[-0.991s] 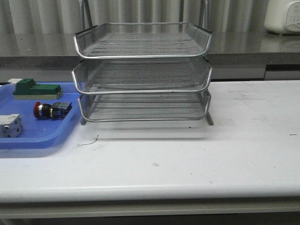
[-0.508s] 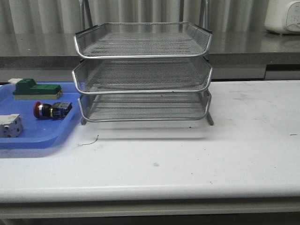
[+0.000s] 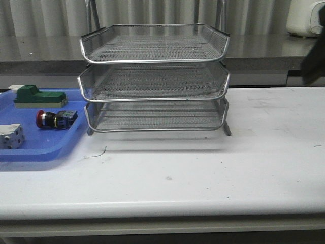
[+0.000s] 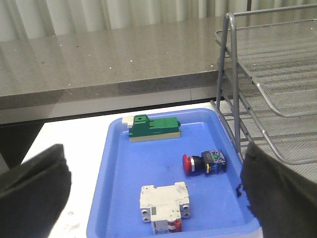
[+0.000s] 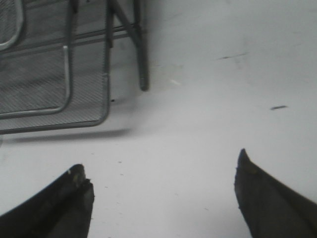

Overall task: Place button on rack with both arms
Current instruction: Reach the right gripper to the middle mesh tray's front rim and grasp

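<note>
White table (image 3: 203, 173): rack (image 3: 155, 76), blue tray (image 3: 45, 147).

button (image 3: 56, 119) in tray (image 3: 45, 150) — left of rack (image 3: 155, 76) | both on table (image 3: 203, 173)

A dark part of the right arm (image 3: 315, 63) is now seen at the right edge of the front view, in front of the grey counter and above the white table; it was absent from that view in both earlier pictures. Which part of the arm it is cannot be told.
</note>
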